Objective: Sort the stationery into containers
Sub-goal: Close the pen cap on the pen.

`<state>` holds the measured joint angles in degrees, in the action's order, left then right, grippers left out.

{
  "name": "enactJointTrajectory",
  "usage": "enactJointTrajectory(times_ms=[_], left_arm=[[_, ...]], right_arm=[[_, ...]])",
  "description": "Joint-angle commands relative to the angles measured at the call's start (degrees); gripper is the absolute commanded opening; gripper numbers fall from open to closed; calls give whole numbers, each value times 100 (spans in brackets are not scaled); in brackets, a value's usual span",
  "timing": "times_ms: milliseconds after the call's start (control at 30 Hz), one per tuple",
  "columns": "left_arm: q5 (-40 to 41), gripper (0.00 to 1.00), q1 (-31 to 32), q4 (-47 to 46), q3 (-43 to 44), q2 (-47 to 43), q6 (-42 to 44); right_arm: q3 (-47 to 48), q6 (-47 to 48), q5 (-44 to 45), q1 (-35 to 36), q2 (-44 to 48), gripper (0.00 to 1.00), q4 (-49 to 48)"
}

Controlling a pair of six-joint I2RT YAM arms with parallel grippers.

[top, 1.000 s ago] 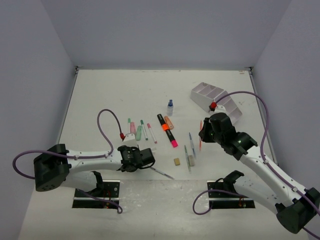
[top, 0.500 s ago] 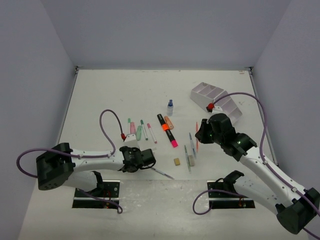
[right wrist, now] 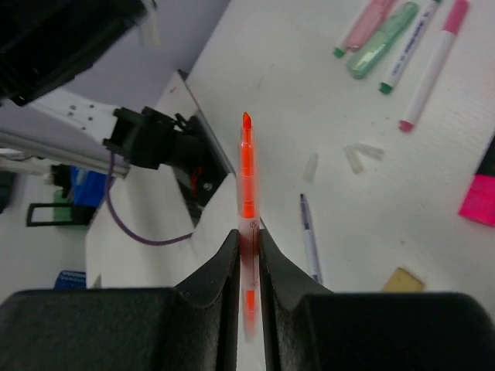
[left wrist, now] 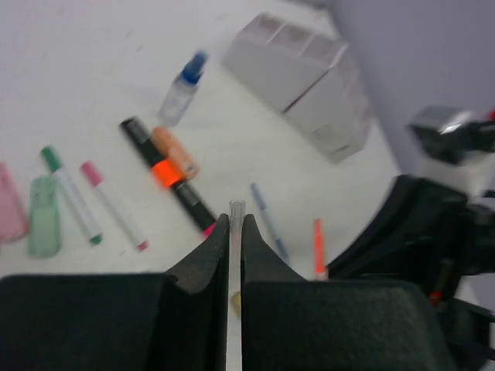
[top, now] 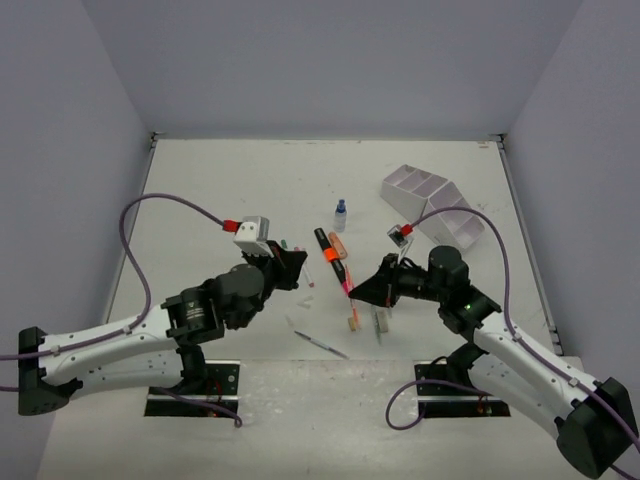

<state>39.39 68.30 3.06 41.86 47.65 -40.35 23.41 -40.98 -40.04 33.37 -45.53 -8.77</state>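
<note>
My left gripper (left wrist: 236, 220) is shut on a thin clear tube (left wrist: 236, 207); in the top view this gripper (top: 293, 262) hangs above the row of markers. My right gripper (right wrist: 247, 236) is shut on an orange pen (right wrist: 247, 174), held well above the table's middle (top: 365, 290). On the table lie a black marker (top: 332, 258), a blue-capped bottle (top: 340, 213), a thin pen (top: 322, 344), a tan eraser (top: 353, 322), and green (right wrist: 379, 39) and pink (right wrist: 367, 23) highlighters. The white containers (top: 430, 200) stand at the far right.
The two grippers are close together near the table's centre. A blue pen (left wrist: 267, 220) and a grey eraser (top: 383, 322) lie under the right arm. Three small clear pieces (right wrist: 309, 166) rest near the thin pen. Grey walls enclose the table.
My left gripper shut, rose from the near edge and swung towards the centre; the thin pen stayed on the table. My right arm swung left and towards the near edge with the orange pen.
</note>
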Motion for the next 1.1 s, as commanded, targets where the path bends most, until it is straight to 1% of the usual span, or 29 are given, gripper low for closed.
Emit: enactJointTrajectory(times_ms=[0, 33, 100, 200, 267, 433, 567, 867, 1067], left_arm=[[-1061, 0, 8, -3470, -148, -35, 1962], [-1312, 0, 8, -3658, -109, 49, 2012], [-1641, 0, 8, -4052, -82, 284, 2031], [-1767, 0, 8, -4208, 24, 465, 2001], [-1890, 0, 8, -4357, 19, 562, 1996], [-2144, 0, 5, -4530, 39, 661, 1815], [-2344, 0, 8, -4642, 38, 726, 1649], [-2321, 0, 8, -4749, -110, 915, 1293], [-2392, 0, 8, -4797, -120, 975, 1249]], right_arm=[[-80, -925, -749, 101, 136, 0, -2003], [-48, -954, -742, 150, 217, 0, -2039], [194, -826, -732, 187, 315, 0, -1696], [330, -582, -601, 231, 545, 0, -1399], [445, -417, -277, 249, 846, 0, -953], [730, -177, -54, 249, 941, 0, -381], [863, -95, -15, 249, 909, 0, -275], [1145, 38, 84, 255, 923, 0, 54], [1221, 38, 168, 252, 911, 0, 145]])
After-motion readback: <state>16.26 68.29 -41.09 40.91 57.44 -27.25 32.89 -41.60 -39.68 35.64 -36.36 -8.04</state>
